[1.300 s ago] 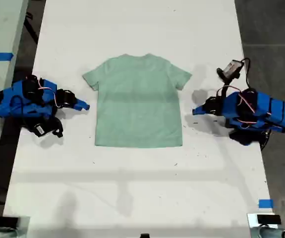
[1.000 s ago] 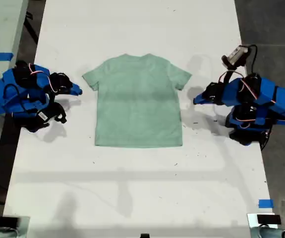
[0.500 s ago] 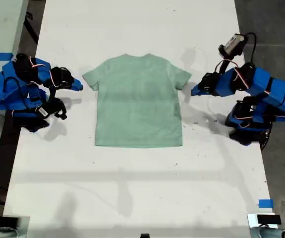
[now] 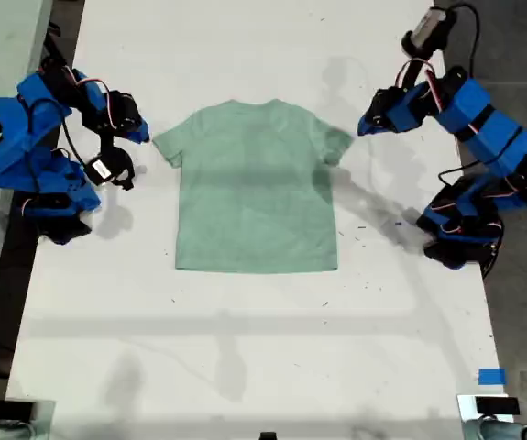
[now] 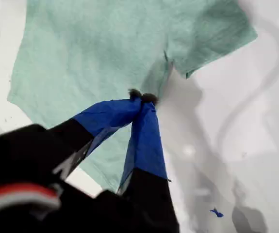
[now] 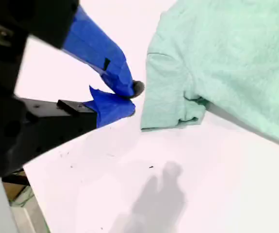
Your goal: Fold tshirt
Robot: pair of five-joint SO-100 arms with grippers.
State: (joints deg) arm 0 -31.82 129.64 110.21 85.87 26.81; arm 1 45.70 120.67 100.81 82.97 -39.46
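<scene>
The pale mint-green tshirt [image 4: 256, 188] lies flat and spread on the white table [image 4: 245, 348], neck toward the far edge, both sleeves out. My first gripper [image 4: 362, 124] hovers, shut and empty, just off the sleeve on the exterior view's right. In the first wrist view its tips [image 5: 141, 96] meet above the tshirt [image 5: 95, 53] near the armpit. My second gripper [image 4: 144, 137] is raised beside the sleeve on the exterior view's left, shut with nothing in it. The second wrist view shows the gripper [image 6: 132, 97] close to the slightly rumpled sleeve hem [image 6: 178, 116], not touching it.
Both arm bases stand at the table's side edges in the exterior view [image 4: 48, 197] [image 4: 465, 234]. Blue tape [image 4: 490, 376] marks the near corner on the exterior view's right. A small blue speck [image 4: 396, 223] lies on the table. Dark floor borders both sides.
Both arms have lifted and swung toward the far end of the table, bringing their shut grippers up beside the tshirt's sleeves. The tshirt has not moved.
</scene>
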